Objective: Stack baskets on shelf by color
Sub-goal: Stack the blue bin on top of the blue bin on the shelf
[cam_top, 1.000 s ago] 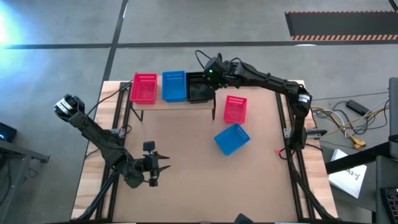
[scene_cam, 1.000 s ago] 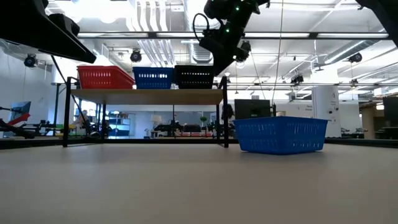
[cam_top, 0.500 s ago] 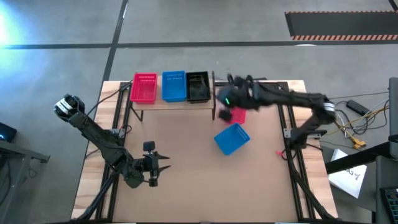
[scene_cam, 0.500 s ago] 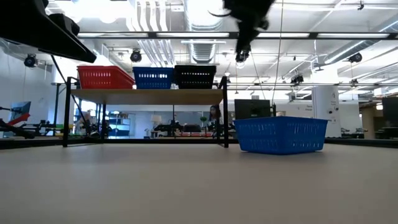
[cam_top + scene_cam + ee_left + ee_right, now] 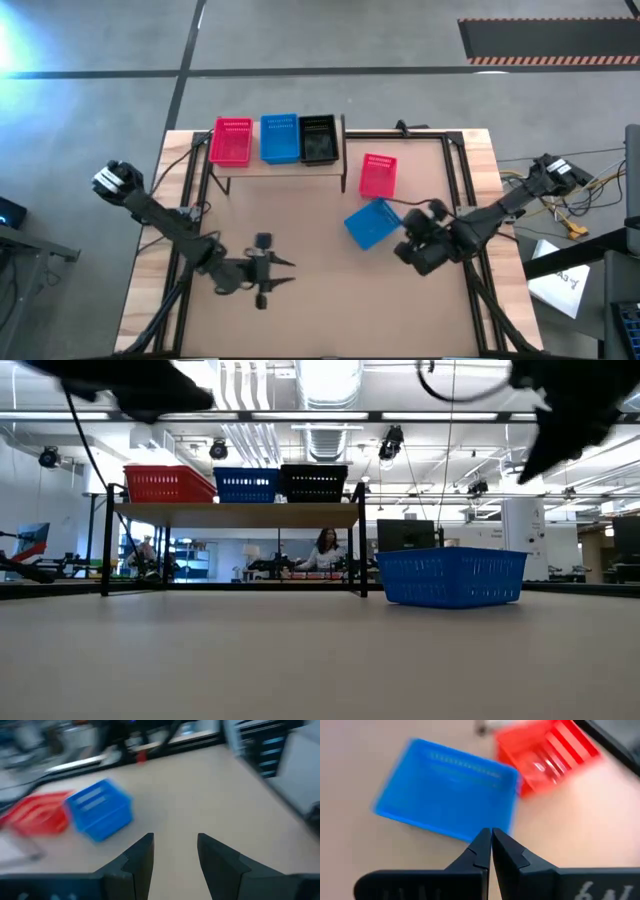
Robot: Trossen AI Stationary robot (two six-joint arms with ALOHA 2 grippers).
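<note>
On the shelf [image 5: 275, 166] stand a red-pink basket [image 5: 232, 141], a blue basket [image 5: 280, 138] and a black basket [image 5: 318, 139] side by side; how many are nested in each I cannot tell. A loose red-pink basket [image 5: 378, 175] and a loose blue basket [image 5: 373, 222] rest on the tabletop right of the shelf. My right gripper [image 5: 491, 834] is shut and empty, hovering just right of the loose blue basket [image 5: 447, 795]. My left gripper [image 5: 175, 840] is open and empty over the near-left table, pointing toward the loose blue basket [image 5: 100, 810].
The shelf's black end post [image 5: 343, 180] stands just left of the loose red-pink basket. Black frame rails [image 5: 462, 190] run along the table's right side. Bare tabletop [image 5: 320, 300] lies between both grippers. A person shows far behind the table [image 5: 325, 550].
My right gripper has swung quickly from above the black basket on the shelf toward the table's right and near edge, passing over the loose red-pink basket, and now hovers beside the loose blue basket. My left gripper has shifted a little to the right. No basket has moved.
</note>
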